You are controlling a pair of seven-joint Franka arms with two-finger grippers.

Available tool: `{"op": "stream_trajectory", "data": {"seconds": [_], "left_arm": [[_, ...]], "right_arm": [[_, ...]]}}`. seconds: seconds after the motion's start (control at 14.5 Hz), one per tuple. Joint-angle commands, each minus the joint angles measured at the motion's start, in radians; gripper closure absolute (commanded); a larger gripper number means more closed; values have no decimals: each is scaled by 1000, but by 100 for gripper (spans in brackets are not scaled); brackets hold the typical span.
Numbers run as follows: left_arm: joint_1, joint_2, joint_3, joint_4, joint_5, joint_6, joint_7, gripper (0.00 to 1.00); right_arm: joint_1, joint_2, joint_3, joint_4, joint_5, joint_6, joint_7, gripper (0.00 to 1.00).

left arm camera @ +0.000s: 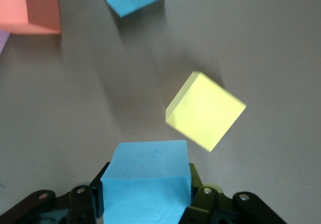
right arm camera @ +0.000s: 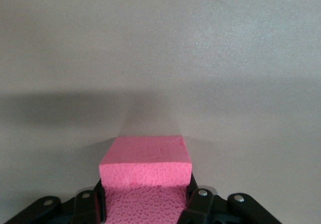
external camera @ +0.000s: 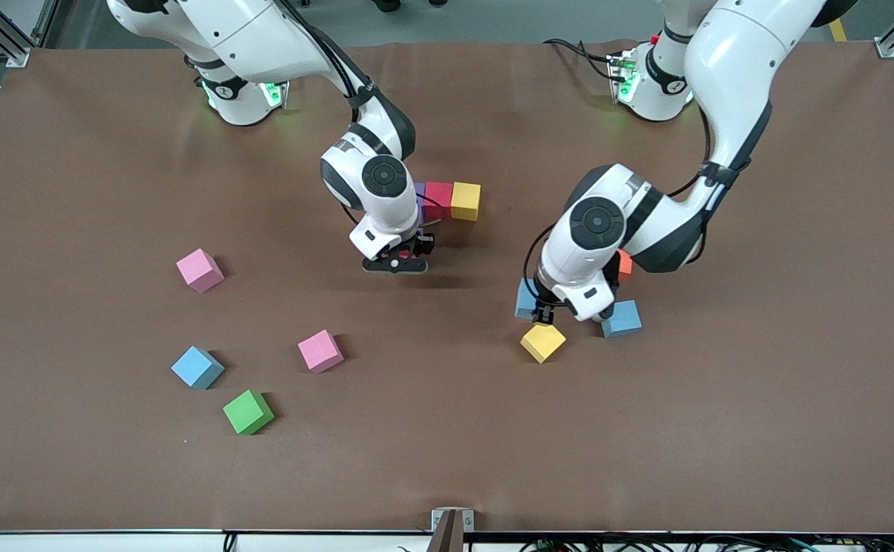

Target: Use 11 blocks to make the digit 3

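A short row of blocks lies mid-table: a purple sliver (external camera: 419, 195), a red block (external camera: 438, 201) and a yellow block (external camera: 465, 201). My right gripper (external camera: 407, 254) is low over the table beside the row's purple end. It is shut on a pinkish-red block (right arm camera: 145, 166), which the hand hides in the front view. My left gripper (external camera: 541, 311) is shut on a light blue block (left arm camera: 145, 179) just over a loose yellow block (external camera: 543, 342). Another light blue block (external camera: 621, 319) and an orange block (external camera: 625, 264) lie close by, under the left arm.
Toward the right arm's end lie two pink blocks (external camera: 200, 270) (external camera: 320, 351), a light blue block (external camera: 197, 367) and a green cube (external camera: 248, 412). The brown table (external camera: 761, 429) is bare near the front camera at the left arm's end.
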Motion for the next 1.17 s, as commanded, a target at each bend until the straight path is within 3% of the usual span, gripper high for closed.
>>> {"op": "stream_trajectory", "data": {"seconds": [0.0, 0.48, 1.1], "left_arm": [[-18, 29, -4, 32, 14, -2, -28, 66], [-94, 78, -2, 32, 16, 11, -63, 66], [-102, 97, -1, 30, 32, 67, -67, 65]], "right_arm": [[2, 12, -8, 4, -31, -4, 23, 93], [8, 10, -7, 3, -31, -23, 30, 93], [8, 9, -5, 3, -30, -23, 53, 92]]}}
